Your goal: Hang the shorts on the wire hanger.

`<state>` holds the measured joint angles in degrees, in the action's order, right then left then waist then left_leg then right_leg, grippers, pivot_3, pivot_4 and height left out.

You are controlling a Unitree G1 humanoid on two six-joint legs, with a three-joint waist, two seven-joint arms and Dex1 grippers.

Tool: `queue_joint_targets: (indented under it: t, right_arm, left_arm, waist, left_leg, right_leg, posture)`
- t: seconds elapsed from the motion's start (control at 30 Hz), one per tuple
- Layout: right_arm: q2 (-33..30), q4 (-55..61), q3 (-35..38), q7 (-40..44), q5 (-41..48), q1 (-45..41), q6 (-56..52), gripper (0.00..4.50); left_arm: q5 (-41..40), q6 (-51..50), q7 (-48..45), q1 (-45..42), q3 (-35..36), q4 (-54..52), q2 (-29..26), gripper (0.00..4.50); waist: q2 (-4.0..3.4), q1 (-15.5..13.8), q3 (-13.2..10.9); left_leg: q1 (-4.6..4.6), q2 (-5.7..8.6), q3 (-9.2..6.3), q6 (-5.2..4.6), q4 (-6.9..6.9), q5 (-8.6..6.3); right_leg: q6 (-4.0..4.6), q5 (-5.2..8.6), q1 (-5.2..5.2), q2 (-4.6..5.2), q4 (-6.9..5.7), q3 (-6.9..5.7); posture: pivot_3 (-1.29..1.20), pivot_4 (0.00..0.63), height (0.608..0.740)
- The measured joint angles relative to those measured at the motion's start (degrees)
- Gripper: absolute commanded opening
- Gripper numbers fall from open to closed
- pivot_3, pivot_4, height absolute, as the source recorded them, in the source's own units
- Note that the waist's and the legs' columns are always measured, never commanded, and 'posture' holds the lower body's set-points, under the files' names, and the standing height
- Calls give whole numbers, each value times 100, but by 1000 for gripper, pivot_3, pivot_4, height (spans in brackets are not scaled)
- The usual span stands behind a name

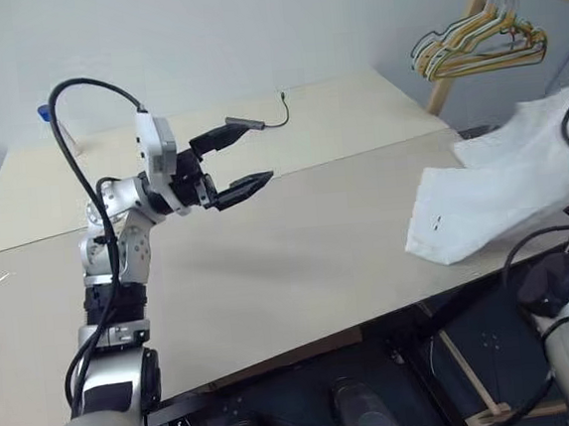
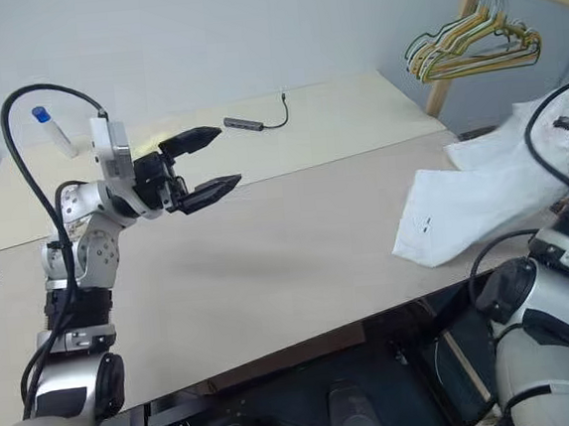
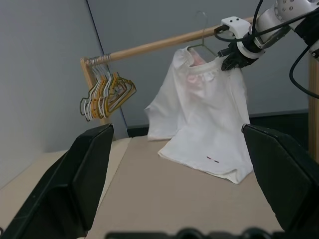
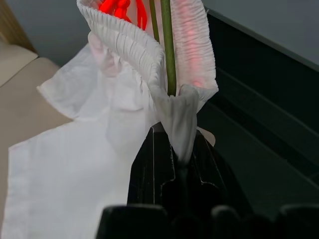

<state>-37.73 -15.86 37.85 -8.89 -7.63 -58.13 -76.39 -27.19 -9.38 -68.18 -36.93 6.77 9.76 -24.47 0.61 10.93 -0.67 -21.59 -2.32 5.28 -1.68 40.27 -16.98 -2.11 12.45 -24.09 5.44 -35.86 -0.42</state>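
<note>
Shorts lifted at the counter's right end, left claw idle

The right claw (image 4: 182, 164) is clenched on the gathered waistband of the shorts (image 3: 207, 124), pinching cloth and the wire hanger (image 4: 168, 55) together; the hanger's stem runs up inside the waistband, and most of its frame is hidden by cloth. In the left wrist view its hook seems to reach the wooden rail (image 3: 149, 46) (thin and hard to be sure of). The shorts hang from that grip, their lower hem trailing on the right end of the counter (image 1: 269, 264), the far side cut off in the head views. The left claw (image 1: 235, 162) hovers released over the counter's left part, holding nothing. Coloured hangers (image 1: 479, 44) hang bunched on the rail.
</note>
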Motion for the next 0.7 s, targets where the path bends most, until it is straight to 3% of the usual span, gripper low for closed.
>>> queue_joint_targets:
  t: [0.13,0.37,0.7]
  right_arm:
    - [-182,-1205,307,-484,61,-526,637,0]
    - [-782,-3097,224,-907,279,-1262,1787,0]
    - [-1374,-4958,184,-1235,1065,-1575,2887,0]
  left_arm:
    - [-4,-81,93,58,-22,-116,-13,4464]
    - [-86,-83,122,91,-24,-233,-34,4464]
    - [-242,-68,29,175,-19,-265,-58,4464]
  waist:
    - [-12,57,0]
    - [-26,146,-5]
    - [-27,261,-6]
  left_leg:
    - [14,7,4,-1,-17,0]
    - [39,17,31,-2,-46,0]
    - [48,22,46,-8,-51,-3]
  right_leg:
    - [-2,2,6,3,4,8]
    - [-9,6,5,8,7,43]
    - [-19,9,11,10,12,60]
  posture:
    - [-190,0,740]
    - [-210,0,740]
    - [-215,0,740]
